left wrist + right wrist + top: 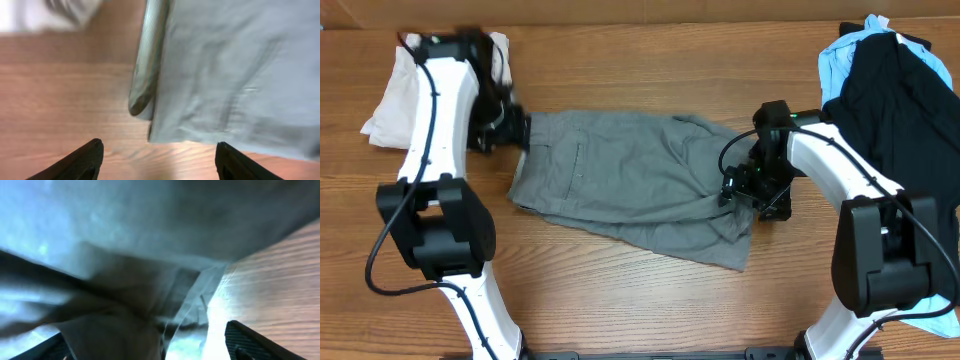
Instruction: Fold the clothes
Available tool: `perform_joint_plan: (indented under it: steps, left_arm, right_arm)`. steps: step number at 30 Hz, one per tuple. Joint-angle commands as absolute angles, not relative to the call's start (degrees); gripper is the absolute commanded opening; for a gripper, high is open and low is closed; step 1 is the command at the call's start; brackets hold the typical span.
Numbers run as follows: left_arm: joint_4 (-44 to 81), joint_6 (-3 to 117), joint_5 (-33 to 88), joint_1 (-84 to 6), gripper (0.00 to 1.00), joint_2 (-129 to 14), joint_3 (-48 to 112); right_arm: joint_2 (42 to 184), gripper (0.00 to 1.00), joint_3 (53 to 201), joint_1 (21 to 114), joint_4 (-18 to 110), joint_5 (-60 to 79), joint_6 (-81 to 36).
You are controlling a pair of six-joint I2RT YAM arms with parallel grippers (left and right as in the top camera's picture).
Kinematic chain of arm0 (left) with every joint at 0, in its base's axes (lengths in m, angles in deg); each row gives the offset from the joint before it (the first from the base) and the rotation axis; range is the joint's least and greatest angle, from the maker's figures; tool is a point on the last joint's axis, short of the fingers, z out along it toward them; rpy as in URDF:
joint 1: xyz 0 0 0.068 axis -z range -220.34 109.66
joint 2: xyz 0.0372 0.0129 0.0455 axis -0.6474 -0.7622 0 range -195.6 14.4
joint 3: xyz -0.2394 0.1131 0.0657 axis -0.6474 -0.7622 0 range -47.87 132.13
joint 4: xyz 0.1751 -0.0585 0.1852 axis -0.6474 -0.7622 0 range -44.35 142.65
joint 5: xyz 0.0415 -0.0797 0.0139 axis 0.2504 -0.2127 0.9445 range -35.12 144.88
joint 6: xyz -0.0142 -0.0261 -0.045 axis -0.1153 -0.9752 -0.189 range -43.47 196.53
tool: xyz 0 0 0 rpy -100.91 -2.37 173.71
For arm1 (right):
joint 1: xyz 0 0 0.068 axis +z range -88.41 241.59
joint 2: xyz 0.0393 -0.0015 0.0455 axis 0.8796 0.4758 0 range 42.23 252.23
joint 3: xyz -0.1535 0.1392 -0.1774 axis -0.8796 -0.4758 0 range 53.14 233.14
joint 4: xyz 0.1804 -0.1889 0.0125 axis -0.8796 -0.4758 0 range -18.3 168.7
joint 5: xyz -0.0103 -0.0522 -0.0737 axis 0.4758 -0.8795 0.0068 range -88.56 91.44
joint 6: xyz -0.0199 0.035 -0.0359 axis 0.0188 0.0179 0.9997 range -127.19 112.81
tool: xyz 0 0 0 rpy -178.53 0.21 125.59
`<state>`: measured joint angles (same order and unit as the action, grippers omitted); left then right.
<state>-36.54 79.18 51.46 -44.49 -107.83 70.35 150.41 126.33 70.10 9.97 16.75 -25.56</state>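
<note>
Grey shorts (630, 185) lie spread across the wooden table (650, 70).

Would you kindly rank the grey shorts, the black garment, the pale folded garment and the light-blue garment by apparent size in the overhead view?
1. grey shorts, spread flat
2. black garment
3. pale folded garment, partly behind the left arm
Unranked: light-blue garment, mostly covered by the black one.

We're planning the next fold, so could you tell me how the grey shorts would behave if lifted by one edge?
The grey shorts look floppy: they lie flat and wrinkled, so they would probably sag and drape. Bunched folds at their right end suggest pushing would crumple them rather than slide them. The thin fabric seems light.
</note>
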Motion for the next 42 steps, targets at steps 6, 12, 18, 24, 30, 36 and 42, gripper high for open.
perform_joint_plan:
  steps: [6,12,18,24,30,36,42]
  left_arm:
    - [-42.9,83.2,40.2,-44.0,0.75,-106.1,97.5]
    - [-41.2,82.9,40.2,-44.0,0.78,-106.5,100.3]
    - [-39.2,82.7,40.2,-44.0,0.78,-107.4,98.5]
    - [-37.3,82.7,40.2,-44.0,0.77,-107.7,96.0]
    - [-36.9,82.7,40.2,-43.9,0.77,-107.7,93.8]
    - [-36.7,82.7,40.2,-43.3,0.77,-107.8,93.7]
    - [-35.9,82.7,40.2,-43.3,0.78,-107.8,93.7]
  right_arm:
    - [137.1,0.82,132.3,69.9,4.9,21.9,-21.7]
    - [133.6,0.27,131.5,69.9,6.7,15.2,-22.2]
    - [134.7,0.04,123.2,70.7,13.5,17.0,-22.6]
    - [134.9,0.04,112.7,70.8,23.4,21.5,-23.7]
    - [134.9,0.04,108.4,74.3,25.9,24.7,-23.5]
    - [134.9,0.08,105.3,81.7,26.3,21.7,-28.2]
    - [134.9,0.08,103.7,79.0,26.6,15.3,-32.7]
